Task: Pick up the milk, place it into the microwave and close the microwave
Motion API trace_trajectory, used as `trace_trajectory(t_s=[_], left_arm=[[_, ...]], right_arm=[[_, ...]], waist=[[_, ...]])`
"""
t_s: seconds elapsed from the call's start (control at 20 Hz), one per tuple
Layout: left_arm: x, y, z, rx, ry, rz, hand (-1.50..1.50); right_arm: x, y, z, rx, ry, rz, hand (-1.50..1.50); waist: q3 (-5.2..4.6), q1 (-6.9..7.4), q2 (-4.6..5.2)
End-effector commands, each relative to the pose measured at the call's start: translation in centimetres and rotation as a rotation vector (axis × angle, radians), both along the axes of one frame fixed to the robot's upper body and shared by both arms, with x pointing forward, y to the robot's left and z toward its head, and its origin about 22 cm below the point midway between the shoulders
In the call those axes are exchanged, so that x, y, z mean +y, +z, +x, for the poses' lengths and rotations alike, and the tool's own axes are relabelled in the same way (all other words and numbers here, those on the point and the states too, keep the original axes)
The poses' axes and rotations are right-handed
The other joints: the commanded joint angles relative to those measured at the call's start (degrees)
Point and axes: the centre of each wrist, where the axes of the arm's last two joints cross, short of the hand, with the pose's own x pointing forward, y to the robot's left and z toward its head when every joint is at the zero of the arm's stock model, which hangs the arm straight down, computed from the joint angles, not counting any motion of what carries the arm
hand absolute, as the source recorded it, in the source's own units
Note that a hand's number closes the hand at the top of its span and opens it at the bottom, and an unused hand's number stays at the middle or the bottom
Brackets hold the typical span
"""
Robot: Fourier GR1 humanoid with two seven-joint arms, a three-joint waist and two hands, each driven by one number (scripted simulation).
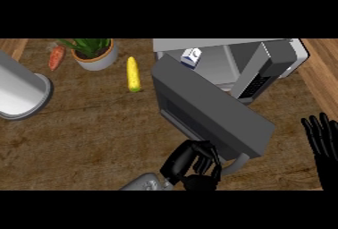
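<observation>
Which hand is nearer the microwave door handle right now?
Left. The left hand is right at the door handle, just to its left, fingers curled. The right hand rests open at the view's right edge, well apart from it.

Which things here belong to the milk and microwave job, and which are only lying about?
Job:
milk, inside the microwave
microwave door
left hand by the door

Lying about:
carrot
potted plant
yellow vegetable
grey cylinder
right hand, resting

a brown wooden counter (pixel 92 129) carries everything — a carrot (pixel 56 57), a potted plant (pixel 95 53), a yellow-green corn cob (pixel 133 74), a grey cylinder (pixel 20 91) lying at left — and the microwave (pixel 224 89), door open.
</observation>
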Motion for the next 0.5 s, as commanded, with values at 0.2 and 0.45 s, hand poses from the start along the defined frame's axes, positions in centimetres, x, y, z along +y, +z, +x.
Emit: trace_trajectory(t_s=[0.2,0.45], left_arm=[[-2.1,3.4,2.6,-0.061,0.061,-0.101,1.5],[-2.3,4.8,4.9,-0.048,0.154,-0.11,1.5]], right_arm=[[0.7,2.8,0.4,-0.032,0.202,0.001,-1.5],[0.7,4.0,0.5,-0.052,0.245,-0.008,-1.5]], waist=[[-0.11,-3.82,0.76],[-0.06,-6.19,1.38]])
